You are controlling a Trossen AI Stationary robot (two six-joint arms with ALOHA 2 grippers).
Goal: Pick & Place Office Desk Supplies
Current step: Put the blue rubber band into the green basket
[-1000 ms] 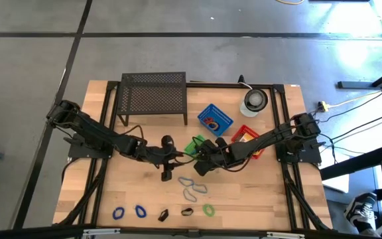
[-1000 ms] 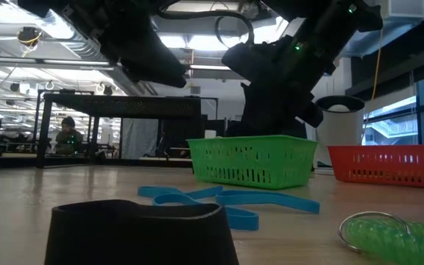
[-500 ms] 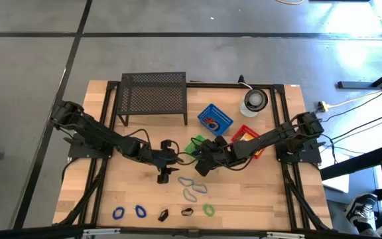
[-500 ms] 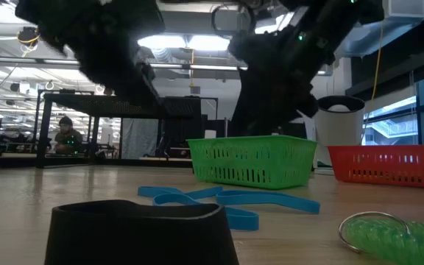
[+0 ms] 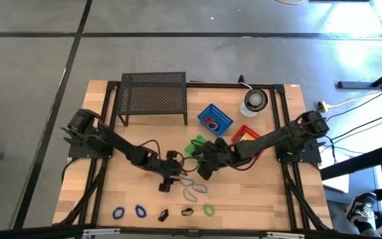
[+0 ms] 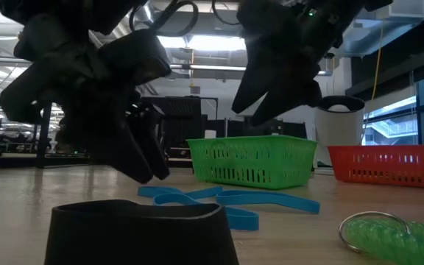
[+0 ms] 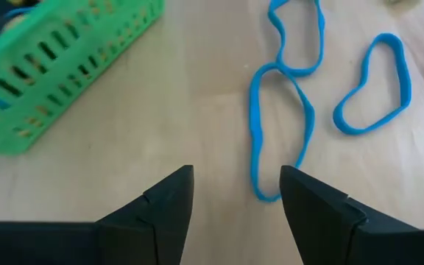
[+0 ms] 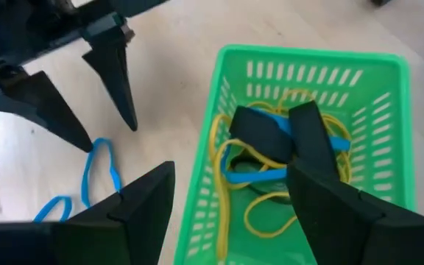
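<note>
Three blue loops lie flat on the wooden table, near its middle. My left gripper stands open and slants down just left of them; the end of one loop lies between its fingertips, untouched as far as I can see. My right gripper hangs open over the green basket, which holds yellow, blue and black bands. More loops and small black bands lie along the near edge.
A black mesh rack stands at the far left. A blue basket, a red basket and a round white and grey object stand at the far right. A green coiled loop lies near the front.
My left gripper has come down toward the table and toward the blue loops, tipping more steeply; its fingertips now stand just above the wood. My right gripper has risen a little over the green basket.
</note>
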